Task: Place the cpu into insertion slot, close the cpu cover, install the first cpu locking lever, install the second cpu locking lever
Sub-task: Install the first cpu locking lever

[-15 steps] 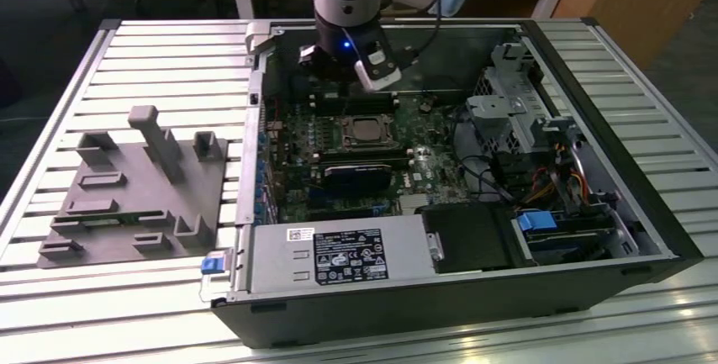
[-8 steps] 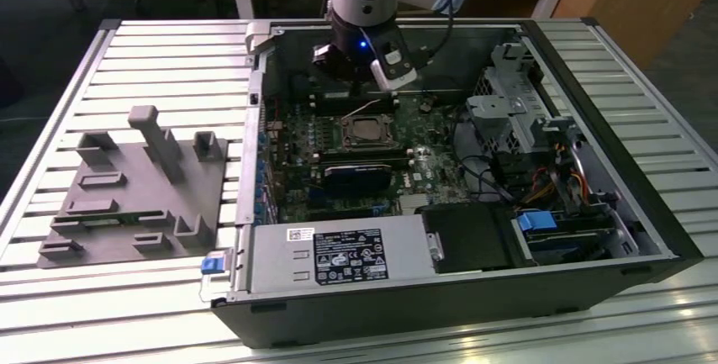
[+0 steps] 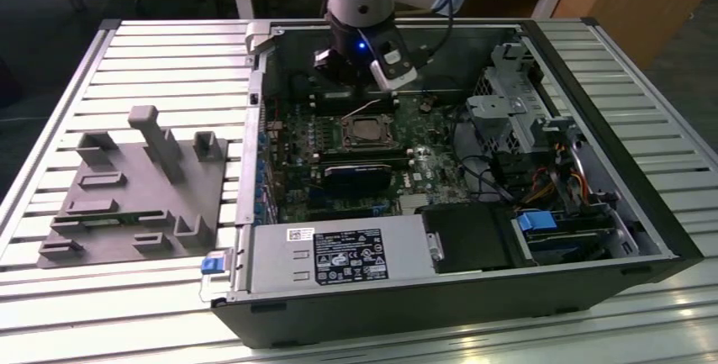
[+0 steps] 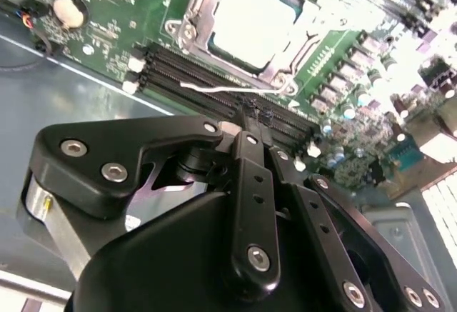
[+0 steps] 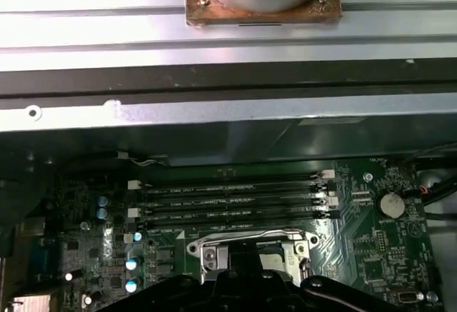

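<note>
The cpu (image 4: 253, 23) lies flat in the insertion slot (image 3: 365, 134) on the green board, its silver top showing through the window of the cpu cover (image 4: 191, 23), which is down around it. A thin wire locking lever (image 4: 211, 86) stands loose along the socket's edge beside the memory slots; in the exterior view it slants up off the board (image 3: 365, 112). My gripper (image 4: 255, 116) is shut, its tips beside the lever's middle, over the memory slots. Whether the tips touch the lever I cannot tell. The socket frame (image 5: 214, 244) sits right ahead of the gripper (image 5: 246, 278).
The open computer case (image 3: 628, 129) lies on a slatted metal table (image 3: 157, 61). Around the socket are black memory slots (image 5: 228, 205), a coin battery (image 5: 390, 203), drive cages and cables (image 3: 527, 120) and a power supply (image 3: 336, 256). A grey fixture block (image 3: 134, 187) stands at the exterior view's left.
</note>
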Available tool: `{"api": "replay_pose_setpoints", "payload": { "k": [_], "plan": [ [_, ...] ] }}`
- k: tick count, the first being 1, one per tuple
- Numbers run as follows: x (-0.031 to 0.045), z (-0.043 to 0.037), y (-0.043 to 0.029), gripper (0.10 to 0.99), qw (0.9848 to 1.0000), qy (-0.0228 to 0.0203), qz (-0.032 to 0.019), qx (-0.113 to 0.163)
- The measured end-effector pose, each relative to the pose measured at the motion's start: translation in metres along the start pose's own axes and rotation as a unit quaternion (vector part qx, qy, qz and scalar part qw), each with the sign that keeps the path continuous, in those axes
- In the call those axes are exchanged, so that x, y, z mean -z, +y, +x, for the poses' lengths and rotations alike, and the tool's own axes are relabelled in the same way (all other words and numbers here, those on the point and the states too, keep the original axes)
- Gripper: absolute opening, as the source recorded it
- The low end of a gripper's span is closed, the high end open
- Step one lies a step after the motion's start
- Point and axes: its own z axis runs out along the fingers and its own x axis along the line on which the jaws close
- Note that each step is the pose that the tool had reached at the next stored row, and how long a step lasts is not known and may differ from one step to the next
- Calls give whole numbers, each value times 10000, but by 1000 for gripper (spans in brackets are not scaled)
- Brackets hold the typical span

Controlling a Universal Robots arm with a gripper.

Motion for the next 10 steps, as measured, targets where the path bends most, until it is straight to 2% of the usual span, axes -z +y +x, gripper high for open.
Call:
{"api": "replay_pose_setpoints", "payload": {
  "k": [2, 10],
  "plan": [
    [-8, 11, -3, 102, 10000, -80, 16, 20],
    [-41, 63, -15, 102, 9988, -477, 13, 112]
  ]
}}
